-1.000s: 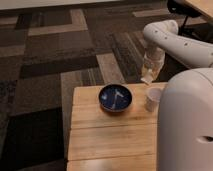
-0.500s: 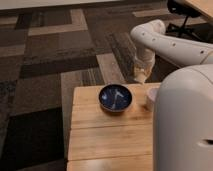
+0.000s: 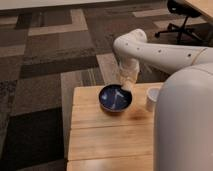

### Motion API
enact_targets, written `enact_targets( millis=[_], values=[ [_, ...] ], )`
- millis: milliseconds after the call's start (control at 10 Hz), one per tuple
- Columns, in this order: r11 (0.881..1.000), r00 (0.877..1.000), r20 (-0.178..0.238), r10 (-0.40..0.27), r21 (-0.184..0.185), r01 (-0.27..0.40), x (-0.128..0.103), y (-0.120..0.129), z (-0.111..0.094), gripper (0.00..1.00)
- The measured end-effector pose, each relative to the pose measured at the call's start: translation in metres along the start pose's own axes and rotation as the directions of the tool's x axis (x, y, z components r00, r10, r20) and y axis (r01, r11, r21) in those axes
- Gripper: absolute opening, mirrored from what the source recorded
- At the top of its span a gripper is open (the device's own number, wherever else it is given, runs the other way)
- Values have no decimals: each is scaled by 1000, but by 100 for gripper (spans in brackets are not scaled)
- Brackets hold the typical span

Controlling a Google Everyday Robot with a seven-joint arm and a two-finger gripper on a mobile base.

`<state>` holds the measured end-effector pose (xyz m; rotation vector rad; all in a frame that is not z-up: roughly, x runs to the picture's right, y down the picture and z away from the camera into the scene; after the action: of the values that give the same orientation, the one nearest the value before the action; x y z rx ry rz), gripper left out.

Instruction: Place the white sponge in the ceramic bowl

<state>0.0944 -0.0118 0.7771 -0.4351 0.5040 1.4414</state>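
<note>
1. Over the far right rim of the ceramic bowl (image 3: 106,105) hangs the gripper (image 3: 125,86), pointing down from the arm (image 3: 150,50), which arcs in from the right.
2. The claw is shut, but whether it is clamped on something, I cannot tell. Its tip reads as one pale, tan-white mass against the dark blue glaze.
3. I cannot pick out the white sponge as a separate thing. Nothing like it lies loose on the wooden table (image 3: 100,135) or inside the bowl. My guess is that it sits in that pale mass at the tip, but that is only a guess.
4. Handling, as I judge it: a sponge this small should be very light and soft. It would squash under a firm squeeze and spring back when let go. Its surface should be grippy, not slick, and nothing about it is fragile.
5. I would take it across its middle on two opposite flat faces, with only enough pressure to hold it.
6. Being so light, it may cling to the claw or bounce, so I would let it go low, near the middle of the bowl.
7. The bowl is the breakable piece, being hard and glossy, so I would keep off its rim.
8. The white cup (image 3: 152,99) stands just beside the bowl on the right and looks easy to tip.
</note>
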Motion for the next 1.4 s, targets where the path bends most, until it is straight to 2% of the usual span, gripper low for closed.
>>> enact_targets(
  millis=[200,400,600,900,1000,1100,1400],
  values=[
    [998,998,-17,-57,-15,57,0,16,10,0],
    [997,997,-23,-70,-20,69,1,19,13,4],
    [997,997,-23,-69,-20,69,1,19,13,22],
    [997,997,-23,-71,-21,70,1,20,13,64],
    [997,997,-23,-71,-21,71,1,20,13,73],
    [997,997,-23,-72,-21,71,1,20,13,80],
    [997,997,-25,-72,-21,72,1,21,14,80]
  ],
)
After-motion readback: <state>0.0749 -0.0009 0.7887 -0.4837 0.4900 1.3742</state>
